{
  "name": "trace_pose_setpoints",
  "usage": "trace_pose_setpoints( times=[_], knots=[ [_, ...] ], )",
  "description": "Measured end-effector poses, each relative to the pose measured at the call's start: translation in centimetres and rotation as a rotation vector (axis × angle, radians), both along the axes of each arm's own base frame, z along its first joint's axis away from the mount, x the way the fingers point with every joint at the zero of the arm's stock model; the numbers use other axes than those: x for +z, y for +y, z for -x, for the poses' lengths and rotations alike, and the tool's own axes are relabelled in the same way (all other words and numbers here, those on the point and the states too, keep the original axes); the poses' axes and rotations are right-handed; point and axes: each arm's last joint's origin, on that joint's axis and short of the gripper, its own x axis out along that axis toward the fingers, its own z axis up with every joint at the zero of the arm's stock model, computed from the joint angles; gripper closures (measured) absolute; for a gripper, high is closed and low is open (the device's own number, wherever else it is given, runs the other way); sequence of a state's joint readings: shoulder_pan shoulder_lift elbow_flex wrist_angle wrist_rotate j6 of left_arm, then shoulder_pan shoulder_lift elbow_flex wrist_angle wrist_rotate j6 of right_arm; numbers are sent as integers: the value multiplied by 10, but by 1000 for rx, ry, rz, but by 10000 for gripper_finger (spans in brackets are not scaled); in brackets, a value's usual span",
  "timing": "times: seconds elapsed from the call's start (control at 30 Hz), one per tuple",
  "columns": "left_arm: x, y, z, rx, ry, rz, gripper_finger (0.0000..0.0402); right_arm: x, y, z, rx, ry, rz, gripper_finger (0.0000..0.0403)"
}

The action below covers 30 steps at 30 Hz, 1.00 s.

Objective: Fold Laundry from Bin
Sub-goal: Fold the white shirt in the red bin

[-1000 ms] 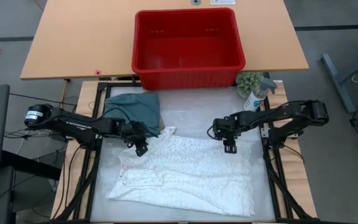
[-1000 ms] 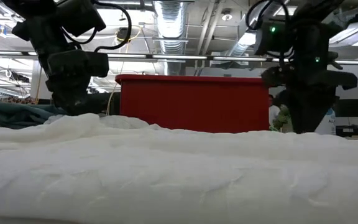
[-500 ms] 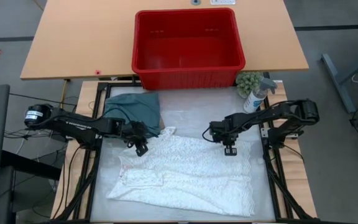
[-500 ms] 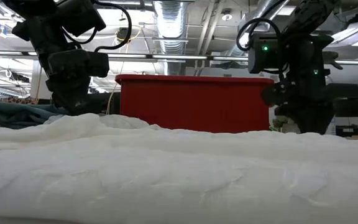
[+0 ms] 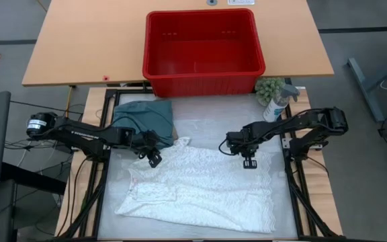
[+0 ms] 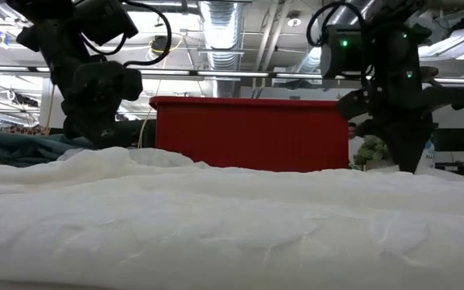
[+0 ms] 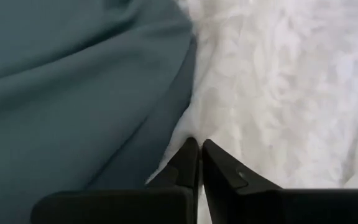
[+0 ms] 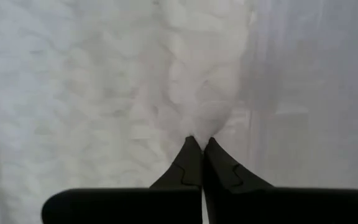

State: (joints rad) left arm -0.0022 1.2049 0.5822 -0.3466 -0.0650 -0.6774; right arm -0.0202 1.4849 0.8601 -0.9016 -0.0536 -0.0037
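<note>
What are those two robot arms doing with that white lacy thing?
They are folding laundry. A white garment lies spread on the table, and each arm has pinched its far edge: the left gripper at one corner, beside the teal-green garment, and the right gripper at the other. Both sets of jaws are shut on the cloth. The red bin behind looks empty.

Wooden table, grey floor, ceiling ducts overhead.

In the low view, the bin's base was hidden by the white garment; its contents possibly could not be judged there.
</note>
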Motion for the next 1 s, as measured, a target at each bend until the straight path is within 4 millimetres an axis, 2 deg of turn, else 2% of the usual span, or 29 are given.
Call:
trace_pose_setpoints(
  times=[0.27, 0.43, 0.6, 0.77, 1.0],
  knots=[
    [20, -9, -11, -27, -68, 11, 401, 22, 19, -7, 75, -3, 40, 384],
    [22, -16, -12, -28, -75, 34, 401, 34, 29, -12, 63, -22, 49, 384],
    [22, -27, -10, -36, -71, 64, 401, 43, 48, -12, 85, -34, 47, 384],
    [29, -38, -5, -31, -102, 95, 401, 48, 69, -7, 88, -22, 58, 384],
    [49, -49, 12, 25, -202, 111, 401, 59, 97, 1, 71, -33, 86, 384]
  ],
)
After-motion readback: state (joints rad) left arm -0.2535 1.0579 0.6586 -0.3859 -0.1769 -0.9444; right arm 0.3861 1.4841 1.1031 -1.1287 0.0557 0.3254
